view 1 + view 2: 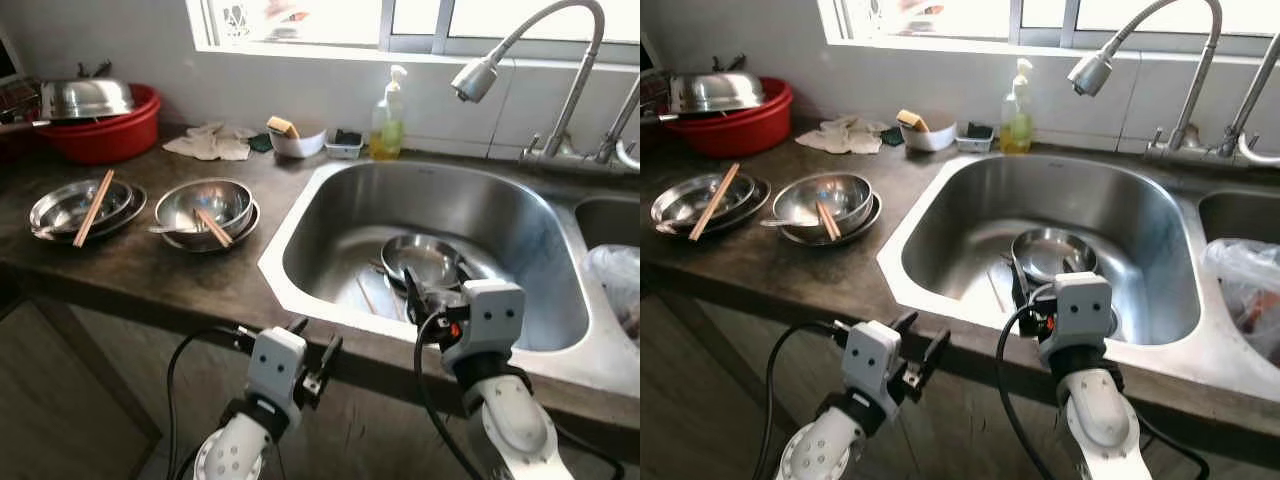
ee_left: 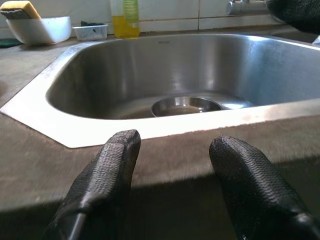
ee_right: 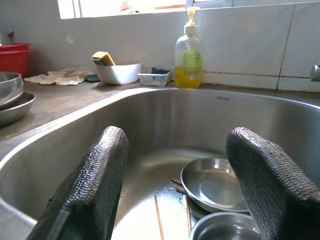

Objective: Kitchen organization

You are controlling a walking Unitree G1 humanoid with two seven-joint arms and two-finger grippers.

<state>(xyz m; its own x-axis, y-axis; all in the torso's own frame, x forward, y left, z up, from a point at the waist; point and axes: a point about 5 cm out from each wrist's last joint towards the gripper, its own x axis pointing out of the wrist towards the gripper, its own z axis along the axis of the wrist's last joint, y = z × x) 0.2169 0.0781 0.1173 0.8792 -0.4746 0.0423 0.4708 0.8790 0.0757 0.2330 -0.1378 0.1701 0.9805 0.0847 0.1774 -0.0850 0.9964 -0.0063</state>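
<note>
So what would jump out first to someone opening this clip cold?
The big steel sink with a metal bowl and loose chopsticks at its bottom. The right gripper hangs open over the basin; the left gripper is open at the counter edge. Left of the sink sit two stacks of steel bowls with chopsticks across them.

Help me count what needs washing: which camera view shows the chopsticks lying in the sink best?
The right wrist view: the chopsticks lie plain on the sink floor beside a steel dish, framed by the open right gripper. Both eye views show them as faint lines partly behind that gripper. The left wrist view hides them below the sink rim.
</note>
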